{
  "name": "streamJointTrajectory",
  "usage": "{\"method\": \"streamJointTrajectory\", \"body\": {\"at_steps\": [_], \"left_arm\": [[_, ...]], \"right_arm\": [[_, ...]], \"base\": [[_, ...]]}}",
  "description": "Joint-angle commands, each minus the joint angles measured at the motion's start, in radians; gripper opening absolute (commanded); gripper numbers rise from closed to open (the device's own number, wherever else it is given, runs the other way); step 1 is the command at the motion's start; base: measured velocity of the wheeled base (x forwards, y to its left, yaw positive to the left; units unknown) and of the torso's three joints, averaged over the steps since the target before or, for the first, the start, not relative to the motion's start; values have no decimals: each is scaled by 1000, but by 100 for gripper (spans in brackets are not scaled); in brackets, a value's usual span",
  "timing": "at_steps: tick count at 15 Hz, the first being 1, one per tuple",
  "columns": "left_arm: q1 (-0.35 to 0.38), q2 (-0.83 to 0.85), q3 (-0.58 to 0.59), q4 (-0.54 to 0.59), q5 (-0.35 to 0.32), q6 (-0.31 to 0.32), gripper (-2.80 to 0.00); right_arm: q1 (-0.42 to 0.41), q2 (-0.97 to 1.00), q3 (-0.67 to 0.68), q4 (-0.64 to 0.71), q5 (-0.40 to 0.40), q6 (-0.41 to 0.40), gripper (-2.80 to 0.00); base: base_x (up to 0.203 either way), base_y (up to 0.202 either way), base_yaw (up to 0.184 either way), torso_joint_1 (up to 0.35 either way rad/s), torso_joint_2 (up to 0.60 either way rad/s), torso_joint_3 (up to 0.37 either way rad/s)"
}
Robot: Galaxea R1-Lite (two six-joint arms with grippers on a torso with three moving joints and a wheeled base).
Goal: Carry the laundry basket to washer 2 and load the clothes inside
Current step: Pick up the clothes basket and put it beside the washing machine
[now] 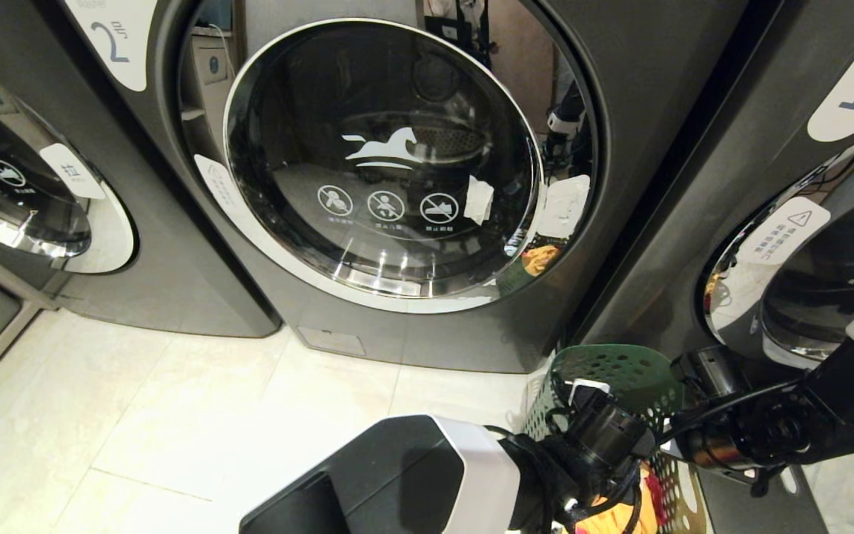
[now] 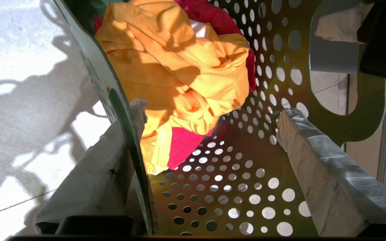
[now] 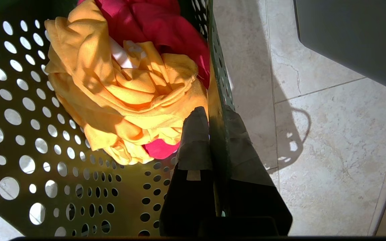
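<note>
The laundry basket [image 1: 623,371] sits on the pale tiled floor [image 1: 175,415], just in front of washer 2 [image 1: 390,170], whose door is shut. The clothes [image 2: 179,77] wait inside the basket. The left gripper [image 2: 209,134] is spread wide across one wall. The right gripper [image 3: 213,140] pinches the other wall.

Pale stone-look floor tiles [image 1: 175,415] with thin grout lines carried everything. Washer 2 [image 1: 471,326] stood on them beside its neighbours, and the green laundry basket [image 1: 620,374] sat just before its lower right corner.
</note>
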Motion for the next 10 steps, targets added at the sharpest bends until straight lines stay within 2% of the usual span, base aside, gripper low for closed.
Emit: {"method": "streamJointTrajectory", "body": {"at_steps": [1,4,10], "left_arm": [[-1,-20,0,5,4,-6,0],[-1,-27,4,10,4,-33,0],[-1,-55,73,46,12,-31,0]], "right_arm": [[1,3,0,-2,-2,3,-280],[-1,3,0,-2,-2,3,-280],[-1,3,0,-2,-1,3,-280]], "base": [[0,0,0,0,0,0],[0,0,0,0,0,0],[0,0,0,0,0,0]]}}
